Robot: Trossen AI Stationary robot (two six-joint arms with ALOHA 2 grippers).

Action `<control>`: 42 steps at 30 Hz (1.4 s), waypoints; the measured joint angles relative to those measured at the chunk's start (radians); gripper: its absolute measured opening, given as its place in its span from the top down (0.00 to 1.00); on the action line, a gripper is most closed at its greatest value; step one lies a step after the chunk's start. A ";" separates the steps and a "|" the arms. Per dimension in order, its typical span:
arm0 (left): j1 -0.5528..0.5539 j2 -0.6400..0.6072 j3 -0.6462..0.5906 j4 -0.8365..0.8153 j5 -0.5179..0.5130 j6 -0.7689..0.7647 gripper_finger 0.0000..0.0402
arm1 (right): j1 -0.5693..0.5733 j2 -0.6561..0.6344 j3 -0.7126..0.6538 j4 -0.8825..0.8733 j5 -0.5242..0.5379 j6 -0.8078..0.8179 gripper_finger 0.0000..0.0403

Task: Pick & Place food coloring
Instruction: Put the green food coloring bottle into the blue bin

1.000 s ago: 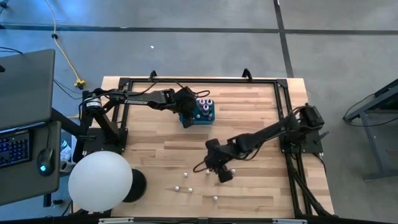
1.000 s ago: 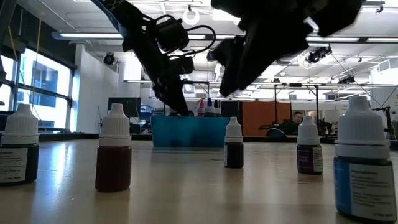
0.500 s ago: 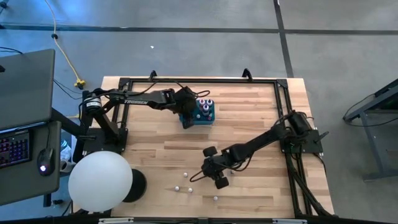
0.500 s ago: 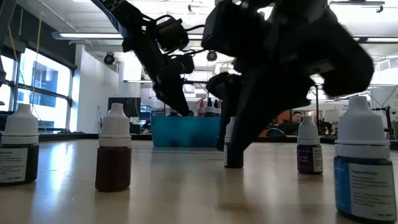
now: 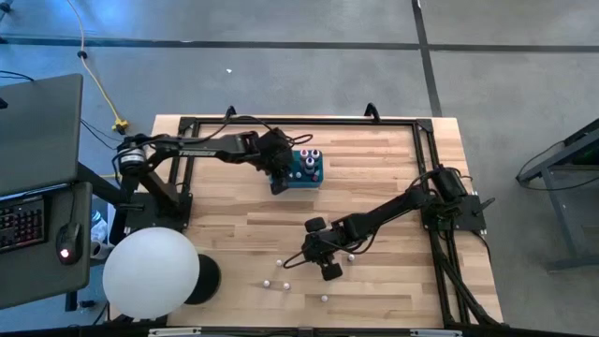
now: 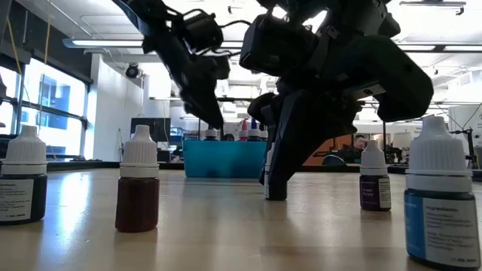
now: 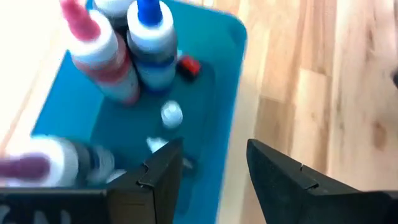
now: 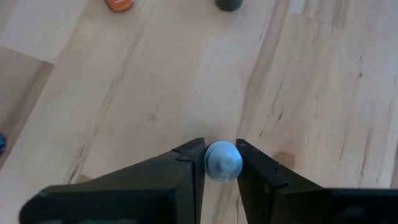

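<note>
Overhead, my right gripper point(image 5: 306, 253) reaches down to the wood table point(image 5: 393, 187), well in front of the teal box point(image 5: 307, 172), among loose food coloring bottles point(image 5: 325, 299). My left gripper point(image 5: 278, 168) hovers at the teal box's left edge.

Table-level view: my right gripper point(image 6: 276, 181) stands on 1 small bottle point(image 6: 276, 190) in front of the teal box point(image 6: 230, 158); 4 more bottles stand nearer the camera, a red-brown one point(image 6: 138, 190) among them.

Left wrist view: my fingers point(image 7: 155, 180) stand wide apart over the teal box point(image 7: 211, 93), which holds upright bottles point(image 7: 149, 53).

Right wrist view: my fingers point(image 8: 186, 163) press both sides of a white cap point(image 8: 222, 160), holding that bottle.
</note>
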 joint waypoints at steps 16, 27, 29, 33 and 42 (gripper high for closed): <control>-0.205 -0.155 -0.006 -0.200 -0.087 -0.069 0.56 | -0.056 -0.103 0.000 -0.071 0.061 -0.002 0.84; -0.473 -0.156 -0.004 -0.205 -0.248 -0.130 0.56 | -0.193 -0.260 0.001 -0.155 0.248 -0.058 0.80; -0.508 -0.156 -0.004 -0.198 -0.268 -0.137 0.56 | -0.237 -0.260 0.001 -0.145 0.244 -0.074 0.82; -0.563 -0.156 -0.004 -0.192 -0.322 -0.165 0.56 | -0.321 -0.250 0.001 -0.078 0.235 -0.118 0.83; -0.598 -0.156 -0.004 -0.194 -0.378 -0.194 0.56 | -0.441 -0.131 0.001 0.115 0.119 -0.198 0.79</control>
